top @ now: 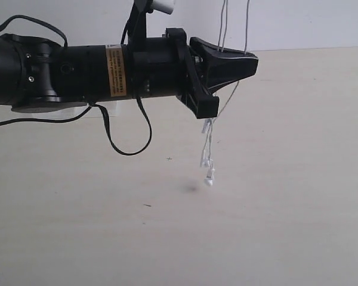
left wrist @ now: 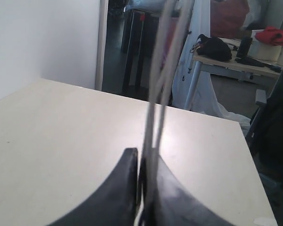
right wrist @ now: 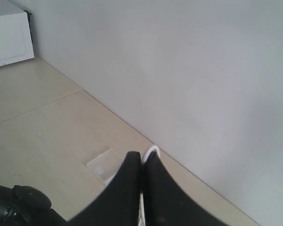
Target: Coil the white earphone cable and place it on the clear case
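Note:
In the exterior view my left gripper (top: pixel 250 62) is held level above the table, shut on the white earphone cable (top: pixel 207 149). Three thin strands rise from its fingers out of the top of that view. The earbuds (top: pixel 208 171) dangle below, just above the tabletop. The left wrist view shows the strands (left wrist: pixel 159 94) pinched in my left gripper (left wrist: pixel 140 153). My right gripper (right wrist: pixel 142 154) is outside the exterior view; it is shut, and a small white loop of the cable (right wrist: pixel 152 149) pokes out at its tips. The clear case (right wrist: pixel 105 165) lies flat on the table near the wall, below the right gripper.
A black robot cable (top: pixel 128 143) loops down under the left arm (top: pixel 77 71). A white box (right wrist: pixel 7 37) stands by the wall farther along. Past the table's far edge (left wrist: pixel 179 108), the left wrist view shows desks and clutter.

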Action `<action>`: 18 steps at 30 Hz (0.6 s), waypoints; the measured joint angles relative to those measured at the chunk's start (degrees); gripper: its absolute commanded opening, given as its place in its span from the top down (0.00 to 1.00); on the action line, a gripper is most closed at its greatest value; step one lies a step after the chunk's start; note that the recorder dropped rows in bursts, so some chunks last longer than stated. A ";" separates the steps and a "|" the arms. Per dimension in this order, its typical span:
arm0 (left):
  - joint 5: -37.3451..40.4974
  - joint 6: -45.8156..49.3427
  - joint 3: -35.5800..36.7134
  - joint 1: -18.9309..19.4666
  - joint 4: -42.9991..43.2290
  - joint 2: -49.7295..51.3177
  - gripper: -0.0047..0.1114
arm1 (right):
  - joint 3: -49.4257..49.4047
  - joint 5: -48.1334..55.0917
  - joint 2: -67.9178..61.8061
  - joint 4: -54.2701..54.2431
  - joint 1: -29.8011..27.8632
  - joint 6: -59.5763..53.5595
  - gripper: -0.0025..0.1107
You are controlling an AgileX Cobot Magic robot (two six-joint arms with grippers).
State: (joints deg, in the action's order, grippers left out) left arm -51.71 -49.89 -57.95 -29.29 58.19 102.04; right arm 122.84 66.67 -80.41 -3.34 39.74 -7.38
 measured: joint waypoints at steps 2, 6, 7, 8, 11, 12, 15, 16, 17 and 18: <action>0.08 -0.13 0.00 0.00 0.00 0.00 0.96 | 0.00 0.00 0.00 0.00 0.00 0.00 0.98; 0.22 -0.65 0.00 0.00 0.00 -0.22 0.96 | 0.00 0.00 0.00 0.43 0.00 0.00 0.98; 0.22 -0.77 0.00 0.00 0.00 -0.22 0.96 | 0.00 0.00 0.00 1.04 0.00 0.11 0.98; 0.22 -0.90 0.00 0.00 0.00 -0.22 0.96 | 0.00 0.00 0.00 1.91 0.00 0.56 0.98; 0.22 -1.14 0.00 0.00 0.00 -0.45 0.96 | 0.00 0.00 0.00 7.35 0.00 4.08 0.98; 0.27 -1.32 0.00 0.00 0.11 -0.61 0.96 | 0.00 0.23 0.00 9.84 0.00 5.19 0.98; 0.27 -2.03 0.00 0.00 0.81 -1.87 0.96 | 0.00 1.16 0.00 16.16 0.00 7.38 0.98; 0.27 -2.40 0.00 0.00 1.35 -2.45 0.96 | 0.00 1.28 0.00 17.54 0.00 7.38 0.98; 0.27 -3.01 0.00 0.00 1.85 -3.08 0.96 | 0.00 1.57 0.00 18.35 0.00 7.38 0.98; 0.27 -3.70 0.00 0.00 2.49 -3.75 0.96 | 0.00 1.83 0.00 19.10 0.00 7.38 0.98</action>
State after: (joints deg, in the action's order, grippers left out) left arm -51.44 -53.59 -57.95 -29.29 60.67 98.29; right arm 122.84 68.50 -80.41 15.76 39.74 0.00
